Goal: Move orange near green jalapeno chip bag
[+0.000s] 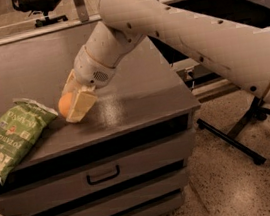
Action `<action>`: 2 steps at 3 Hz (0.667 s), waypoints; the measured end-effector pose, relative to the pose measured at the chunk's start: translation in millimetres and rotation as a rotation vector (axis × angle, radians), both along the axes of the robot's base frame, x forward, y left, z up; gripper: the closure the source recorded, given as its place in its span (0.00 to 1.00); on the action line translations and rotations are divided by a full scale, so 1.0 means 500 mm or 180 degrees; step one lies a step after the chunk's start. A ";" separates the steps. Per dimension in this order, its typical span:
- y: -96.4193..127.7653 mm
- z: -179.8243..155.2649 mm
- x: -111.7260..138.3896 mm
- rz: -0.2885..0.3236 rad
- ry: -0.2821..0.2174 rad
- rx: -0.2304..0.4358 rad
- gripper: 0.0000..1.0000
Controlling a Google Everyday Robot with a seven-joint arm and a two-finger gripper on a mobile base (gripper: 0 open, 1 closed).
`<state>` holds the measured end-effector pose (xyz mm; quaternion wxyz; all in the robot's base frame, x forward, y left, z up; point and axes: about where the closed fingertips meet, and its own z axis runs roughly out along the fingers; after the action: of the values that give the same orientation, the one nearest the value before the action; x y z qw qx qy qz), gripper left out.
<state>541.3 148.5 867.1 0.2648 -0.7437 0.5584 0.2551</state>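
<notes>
The orange [65, 104] is a small round orange fruit held between my gripper's pale fingers [80, 105]. My gripper [73, 105] is opening around it, low over the grey cabinet top [139, 99], close to the surface. The green jalapeno chip bag [12, 136] lies flat at the cabinet's front left, crinkled, with white lettering. The orange is just right of the bag's upper right corner, a small gap apart. My white arm reaches in from the upper right.
The cabinet has drawers below with a dark handle [103, 176]. A black chair base [240, 137] stands on the speckled floor to the right. An office chair [38, 3] and a rail are behind the cabinet.
</notes>
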 end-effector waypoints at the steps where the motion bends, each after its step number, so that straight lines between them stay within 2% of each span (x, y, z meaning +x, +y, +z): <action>1: 0.018 -0.017 -0.018 0.0086 0.0026 -0.0055 0.59; 2: 0.020 -0.018 -0.019 0.0094 0.0029 -0.0055 0.36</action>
<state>531.7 158.6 858.0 0.2519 -0.7530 0.5507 0.2575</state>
